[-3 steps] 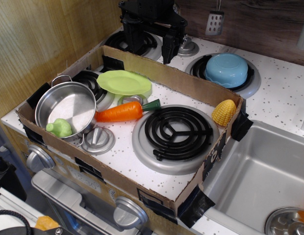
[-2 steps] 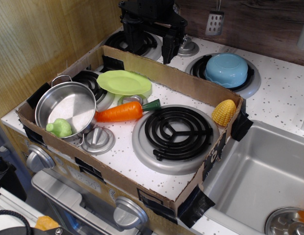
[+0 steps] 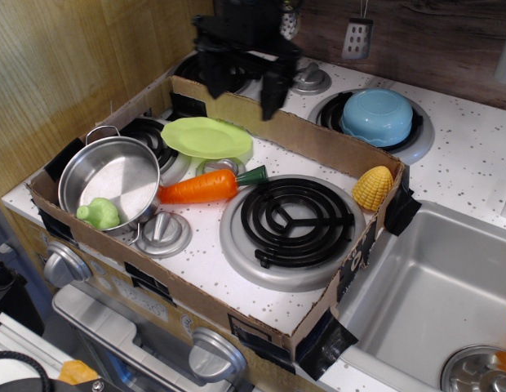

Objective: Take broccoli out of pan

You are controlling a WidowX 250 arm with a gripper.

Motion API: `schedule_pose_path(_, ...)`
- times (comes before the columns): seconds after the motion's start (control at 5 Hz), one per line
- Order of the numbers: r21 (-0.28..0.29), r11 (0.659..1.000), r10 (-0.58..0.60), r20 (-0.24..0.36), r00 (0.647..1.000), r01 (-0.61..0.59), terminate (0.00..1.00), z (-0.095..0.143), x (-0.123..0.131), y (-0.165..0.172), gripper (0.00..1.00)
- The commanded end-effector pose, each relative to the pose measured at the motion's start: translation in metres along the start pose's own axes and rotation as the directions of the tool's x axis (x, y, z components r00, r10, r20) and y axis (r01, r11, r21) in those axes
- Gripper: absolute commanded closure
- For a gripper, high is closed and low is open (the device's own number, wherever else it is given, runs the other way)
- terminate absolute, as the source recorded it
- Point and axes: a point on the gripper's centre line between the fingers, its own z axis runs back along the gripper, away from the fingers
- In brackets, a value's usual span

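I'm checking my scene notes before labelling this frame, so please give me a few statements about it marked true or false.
1. The broccoli lies inside the pan. True.
2. The gripper is shut on the broccoli. False: it hangs over the far cardboard wall, well away from the pan, holding nothing.
3. The carrot lies between the pan and the large front burner. True.
4. The blue bowl sits inside the cardboard box. False: it rests upturned on a back burner, outside the box.
5. The corn is in the sink. False: it lies in the box's right corner.
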Motion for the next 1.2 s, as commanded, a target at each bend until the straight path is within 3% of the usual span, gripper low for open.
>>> schedule_pose_path(0.0, 0.054, 0.996, 0.069, 0.030, 0.997, -0.070, 0.00, 0.009, -0.044, 0.043, 0.00)
schedule_pose_path(0.4, 0.107, 0.984, 0.129, 0.098, 0.987, -0.139, 0.00, -0.018, -0.072, 0.077, 0.00)
schedule_pose_path(0.6, 0.113, 0.987, 0.105, 0.112, 0.988, -0.117, 0.00, -0.042, -0.081, 0.089, 0.00)
schedule_pose_path(1.0, 0.090, 0.987, 0.125, 0.108, 0.986, -0.135, 0.00, -0.058, -0.093, 0.090, 0.00)
